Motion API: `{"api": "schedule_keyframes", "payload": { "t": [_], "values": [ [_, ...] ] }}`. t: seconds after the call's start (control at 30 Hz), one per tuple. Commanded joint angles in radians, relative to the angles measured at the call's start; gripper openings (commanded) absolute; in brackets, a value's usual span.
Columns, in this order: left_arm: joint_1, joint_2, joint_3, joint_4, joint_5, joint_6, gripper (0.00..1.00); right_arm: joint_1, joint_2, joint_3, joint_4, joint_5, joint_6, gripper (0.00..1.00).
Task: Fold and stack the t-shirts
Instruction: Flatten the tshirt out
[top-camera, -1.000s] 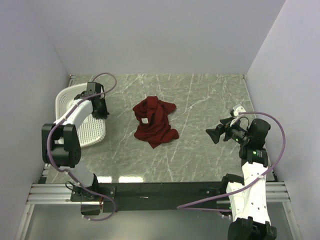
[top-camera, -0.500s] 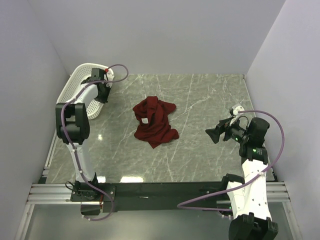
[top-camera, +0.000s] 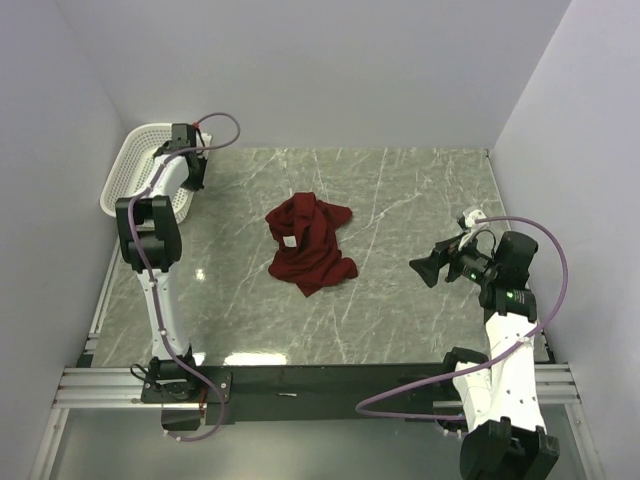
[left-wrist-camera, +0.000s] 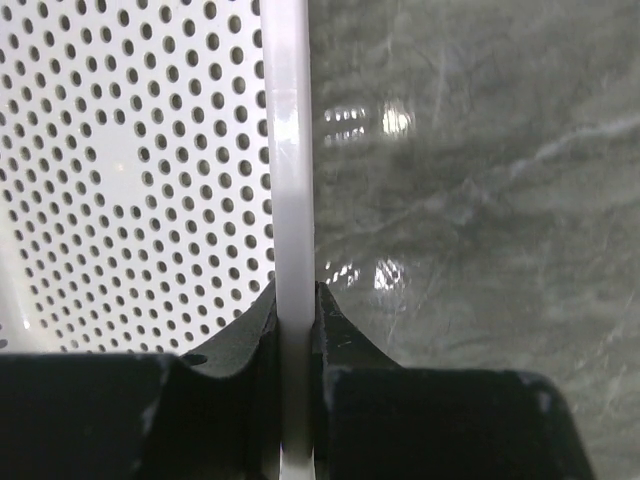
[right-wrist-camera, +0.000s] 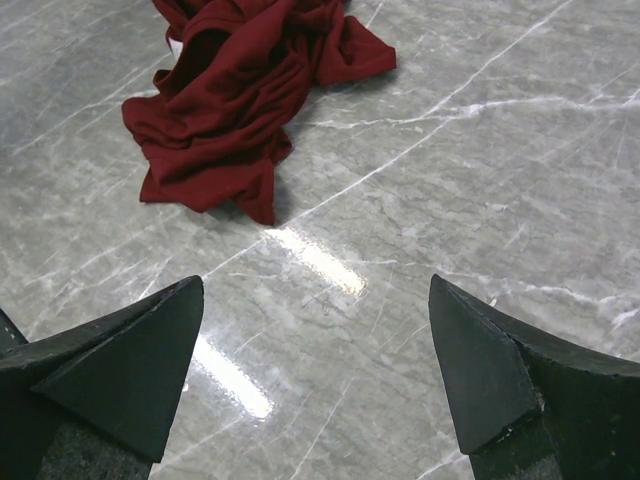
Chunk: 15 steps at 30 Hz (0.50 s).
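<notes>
A dark red t-shirt (top-camera: 308, 243) lies crumpled in a heap at the middle of the marble table, its small white neck label facing up. It also shows at the top left of the right wrist view (right-wrist-camera: 245, 90). My left gripper (top-camera: 190, 178) is at the far left corner, shut on the rim of the white mesh basket (top-camera: 140, 165); the left wrist view shows the rim (left-wrist-camera: 290, 200) pinched between the jaws. My right gripper (top-camera: 432, 268) is open and empty above the table, to the right of the shirt and apart from it.
The basket stands against the left wall at the table's far left corner. Grey walls close in the table on the left, back and right. Bare marble (top-camera: 400, 200) lies around the shirt. A black rail (top-camera: 320, 380) runs along the near edge.
My left gripper has carried the basket from the left side of the table back to the far left corner. The right arm and the shirt have barely moved.
</notes>
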Motion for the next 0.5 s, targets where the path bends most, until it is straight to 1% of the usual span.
{"api": "schedule_keyframes", "payload": {
  "t": [0.0,0.13,0.27,0.3,0.33,0.37,0.4,0.43,0.47],
  "values": [
    [0.010,0.054,0.091,-0.017,-0.016,-0.060,0.01,-0.001,0.003,0.049,-0.005,-0.026,-0.016,0.99],
    [0.012,0.052,0.067,0.001,-0.042,-0.092,0.02,-0.001,0.004,0.049,-0.007,-0.021,-0.016,0.99],
    [0.013,-0.020,-0.012,0.072,-0.081,-0.108,0.12,-0.001,0.006,0.048,-0.002,-0.016,-0.016,0.99],
    [0.013,-0.037,-0.023,0.081,-0.079,-0.114,0.25,-0.001,0.009,0.046,-0.001,-0.015,-0.016,0.99],
    [0.013,-0.081,-0.036,0.095,-0.066,-0.118,0.31,-0.003,0.009,0.046,0.001,-0.015,-0.016,0.99],
    [0.013,-0.107,-0.063,0.107,-0.052,-0.123,0.35,-0.001,0.009,0.043,0.001,-0.015,-0.016,0.99],
    [0.012,-0.136,-0.081,0.148,-0.041,-0.130,0.46,-0.001,0.012,0.044,0.001,-0.013,-0.019,0.99],
    [0.010,-0.165,-0.098,0.169,-0.030,-0.137,0.54,-0.001,0.012,0.043,0.002,-0.013,-0.021,0.99],
    [0.012,-0.223,-0.123,0.181,-0.007,-0.140,0.59,-0.001,0.012,0.041,0.002,-0.012,-0.022,0.99]
  ]
}}
